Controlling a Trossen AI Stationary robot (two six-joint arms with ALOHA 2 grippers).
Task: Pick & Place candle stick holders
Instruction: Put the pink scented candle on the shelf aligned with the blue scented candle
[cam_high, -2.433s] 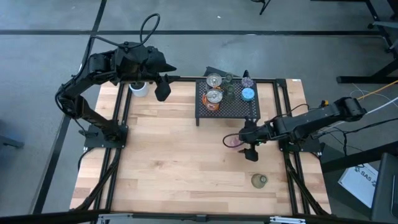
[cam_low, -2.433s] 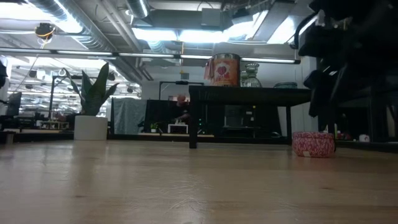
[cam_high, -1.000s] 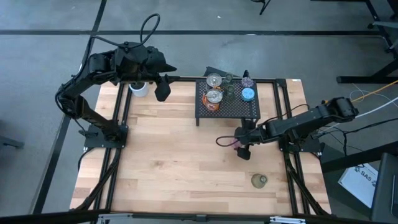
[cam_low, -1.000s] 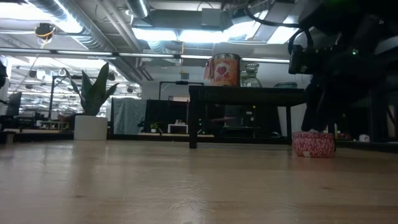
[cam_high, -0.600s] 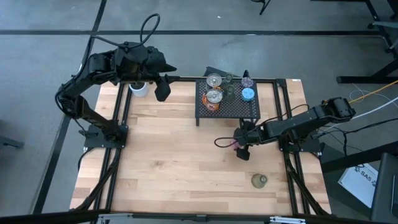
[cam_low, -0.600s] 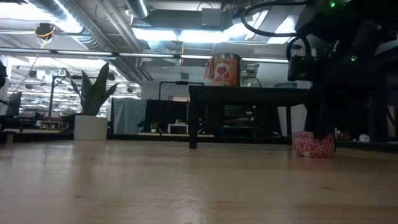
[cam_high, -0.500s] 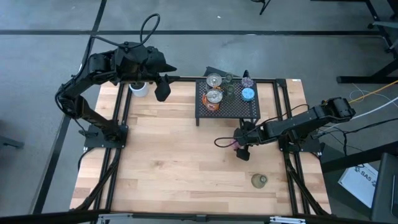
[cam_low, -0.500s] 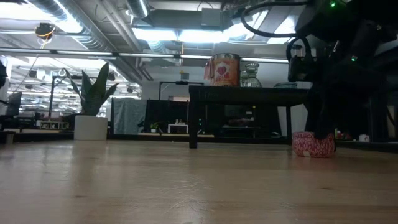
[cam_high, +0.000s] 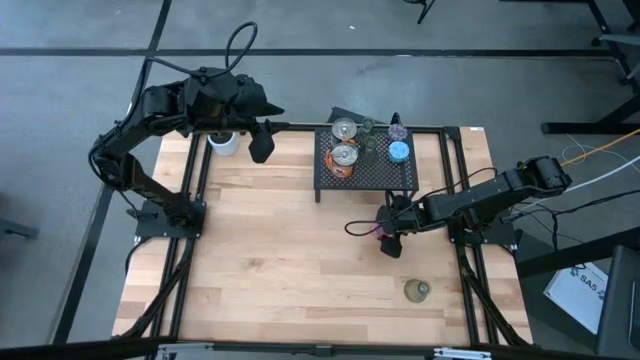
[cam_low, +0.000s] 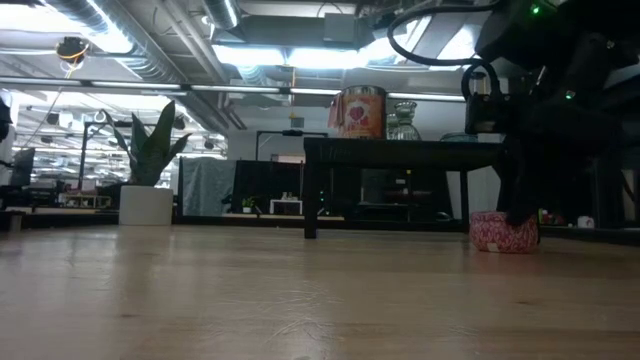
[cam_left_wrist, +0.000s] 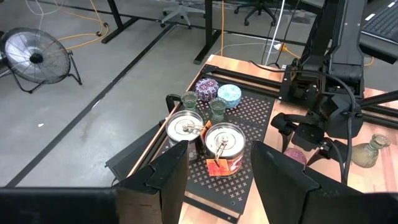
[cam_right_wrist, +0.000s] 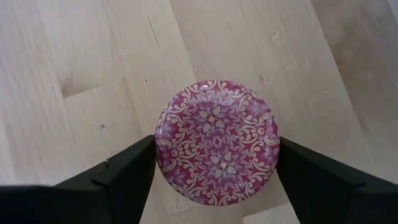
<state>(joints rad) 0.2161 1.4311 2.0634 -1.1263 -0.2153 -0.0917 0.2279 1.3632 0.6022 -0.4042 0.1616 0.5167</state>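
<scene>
Since a second or so ago the right gripper has dropped over the pink holder on the table near the black rack — fingers straddling it, closing in, not clamped yet. Left gripper waits half-open, empty.

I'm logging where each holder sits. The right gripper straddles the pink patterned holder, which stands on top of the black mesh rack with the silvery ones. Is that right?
Not quite. The pink patterned holder stands on the bare wooden table, in front of the black mesh rack, not on it; the right wrist view shows wood all around it. The right gripper does straddle it, and the silvery ones are on the rack.
</scene>
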